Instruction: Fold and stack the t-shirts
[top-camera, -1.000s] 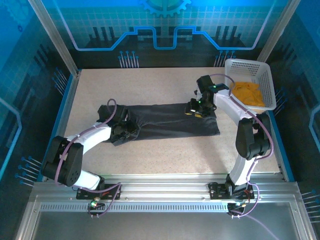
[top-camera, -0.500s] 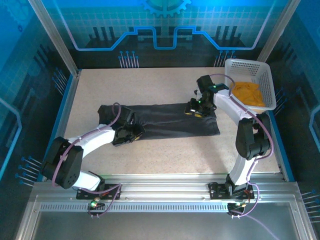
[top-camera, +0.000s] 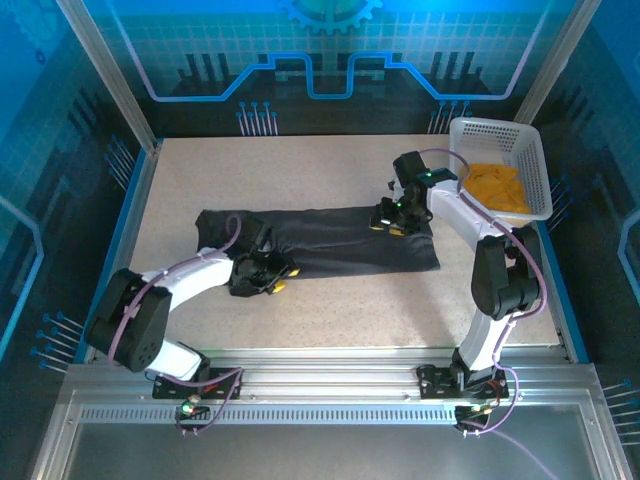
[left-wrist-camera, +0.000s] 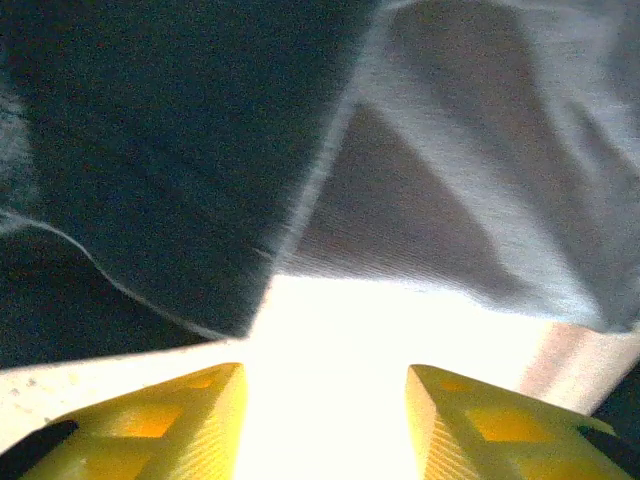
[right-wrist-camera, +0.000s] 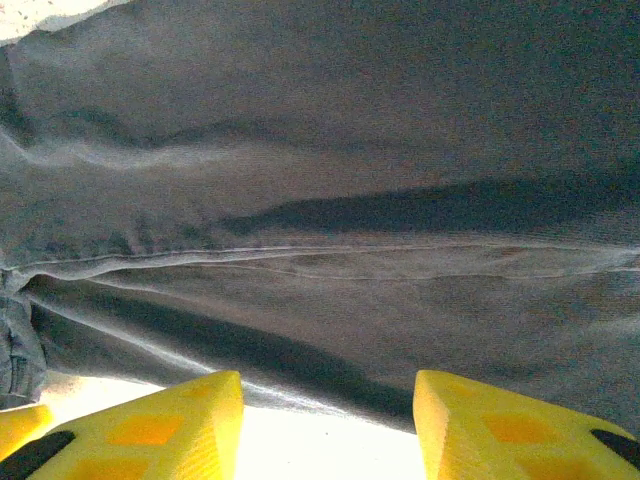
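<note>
Charcoal cloth, the grey shirt (top-camera: 340, 245), is lying in a long band across the table's (top-camera: 300, 170) centre. At two o'clock the basket (top-camera: 490, 128) is holding the orange shirt (top-camera: 497, 187). The left gripper (top-camera: 275, 277) is sitting at the grey shirt's seven o'clock edge, jaws parted, grasping nothing. The right gripper (top-camera: 392, 218) is sitting at its one o'clock corner, likewise released.

One dark charcoal-grey t-shirt (top-camera: 350, 245) mid-frame, one orange-yellow t-shirt (top-camera: 497, 187) upper right: two in all. One white lattice basket (top-camera: 538, 165). Two arms: left arm (top-camera: 185, 273), right arm (top-camera: 456, 211).
</note>
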